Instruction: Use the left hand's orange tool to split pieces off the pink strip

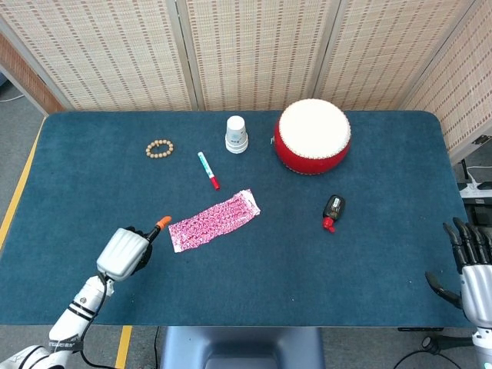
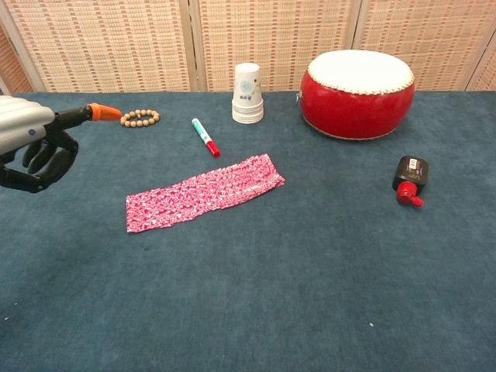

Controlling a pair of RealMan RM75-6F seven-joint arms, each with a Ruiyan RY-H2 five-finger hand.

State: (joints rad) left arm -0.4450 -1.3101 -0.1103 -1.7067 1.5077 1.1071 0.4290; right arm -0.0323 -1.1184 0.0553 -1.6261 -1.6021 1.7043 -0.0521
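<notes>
Left hand (image 1: 125, 252), fingers curled, orange tool (image 1: 162, 222) at fingertip, just short of pink strip (image 1: 214, 221) at two o'clock; strip's long axis toward two. Right hand (image 1: 477, 269) spread, empty, far.

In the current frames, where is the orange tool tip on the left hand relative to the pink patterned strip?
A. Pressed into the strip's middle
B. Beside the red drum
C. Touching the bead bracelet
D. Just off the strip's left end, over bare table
D: in the head view the orange tool tip on the left hand sits just left of the pink patterned strip, over the blue table, not on the strip.
</notes>
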